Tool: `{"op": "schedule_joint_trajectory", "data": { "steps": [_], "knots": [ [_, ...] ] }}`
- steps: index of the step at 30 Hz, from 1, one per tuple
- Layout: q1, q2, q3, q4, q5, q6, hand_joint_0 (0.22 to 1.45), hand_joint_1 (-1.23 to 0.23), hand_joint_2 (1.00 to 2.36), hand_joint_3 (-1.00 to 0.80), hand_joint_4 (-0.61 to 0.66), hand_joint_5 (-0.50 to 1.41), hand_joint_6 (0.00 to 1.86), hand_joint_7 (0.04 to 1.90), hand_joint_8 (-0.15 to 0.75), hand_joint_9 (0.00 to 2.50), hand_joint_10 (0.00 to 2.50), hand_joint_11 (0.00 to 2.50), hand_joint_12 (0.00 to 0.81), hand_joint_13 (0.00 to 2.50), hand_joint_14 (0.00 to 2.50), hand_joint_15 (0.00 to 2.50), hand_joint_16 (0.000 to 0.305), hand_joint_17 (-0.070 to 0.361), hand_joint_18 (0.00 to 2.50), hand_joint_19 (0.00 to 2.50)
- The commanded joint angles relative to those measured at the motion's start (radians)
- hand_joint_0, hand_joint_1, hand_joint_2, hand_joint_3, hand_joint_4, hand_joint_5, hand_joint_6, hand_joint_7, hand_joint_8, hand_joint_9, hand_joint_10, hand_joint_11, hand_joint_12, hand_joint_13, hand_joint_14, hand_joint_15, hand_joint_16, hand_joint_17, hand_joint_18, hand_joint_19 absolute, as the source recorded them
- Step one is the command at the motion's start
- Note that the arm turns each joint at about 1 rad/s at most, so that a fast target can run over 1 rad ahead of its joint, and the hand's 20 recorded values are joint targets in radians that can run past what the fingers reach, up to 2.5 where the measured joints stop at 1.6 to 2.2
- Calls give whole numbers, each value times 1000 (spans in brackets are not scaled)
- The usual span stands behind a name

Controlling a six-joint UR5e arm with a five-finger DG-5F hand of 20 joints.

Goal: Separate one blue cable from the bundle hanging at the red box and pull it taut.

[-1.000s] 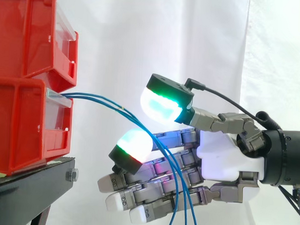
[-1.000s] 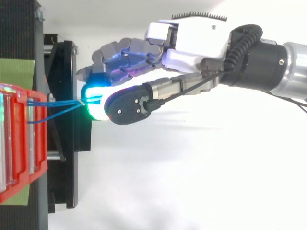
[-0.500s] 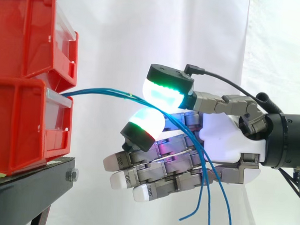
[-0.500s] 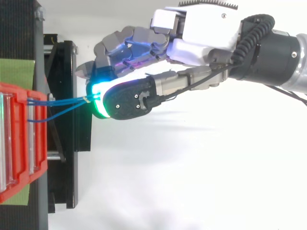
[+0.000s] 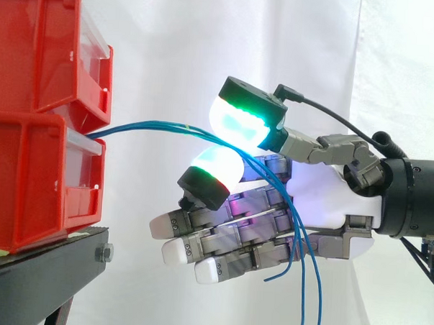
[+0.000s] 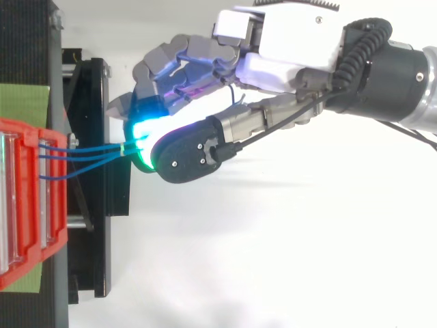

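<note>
Several thin blue cables [image 5: 154, 126] come out of the lower red bin [image 5: 36, 183] and run almost level to my hand [image 5: 330, 203]. They pass between two green-glowing fingertips [image 5: 240, 124], which pinch them as a bundle. Behind the pinch the cables drop over the palm and their loose ends [image 5: 302, 281] hang free. Seen from above, the cables [image 6: 89, 154] fan out slightly at the bin [image 6: 27, 205] and meet at the pinch, with the hand [image 6: 287, 41] to their right. The other fingers stay nearly straight below.
A second red bin [image 5: 41, 54] is stacked on the lower one. Both rest on a black stand [image 5: 46, 270] at the left. A white curtain [image 5: 394, 69] hangs behind, and the arm comes in from the right.
The hand has risen and drawn back a little with the cables pinched. The cable run from the bin went from sagging to nearly level, and the loose ends swung right.
</note>
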Motion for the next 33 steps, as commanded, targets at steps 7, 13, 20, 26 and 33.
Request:
{"op": "schedule_joint_trajectory", "data": {
  "steps": [7, 13, 20, 26, 33],
  "knots": [
    [-1, 0, 0, -3, -3, 1, 574, -830, 1000, -500, 214, -176, 906, 1217, 338, 638, 2, 86, 312, 691, 9, 219, 38, 87, 555, 502],
    [1, 0, 0, -2, -2, 2, 509, -863, 1000, -500, 218, -167, 902, 1217, 352, 657, 3, 79, 327, 709, 9, 214, 41, 92, 577, 499],
    [-1, 0, 0, -2, -2, 1, 425, -854, 1000, -500, 231, -166, 893, 1180, 380, 666, 3, 77, 358, 721, 8, 207, 48, 109, 617, 477],
    [-1, 0, 0, -2, -2, 1, 461, -481, 1000, -500, 229, -175, 849, 1126, 379, 647, 0, 32, 365, 708, 8, 200, 48, 107, 593, 499],
    [1, 0, 0, -2, -2, 4, 588, -694, 1027, -169, 189, -224, 883, 1180, 341, 564, 1, 75, 334, 667, 10, 228, 42, 96, 526, 522]
  ]
}}
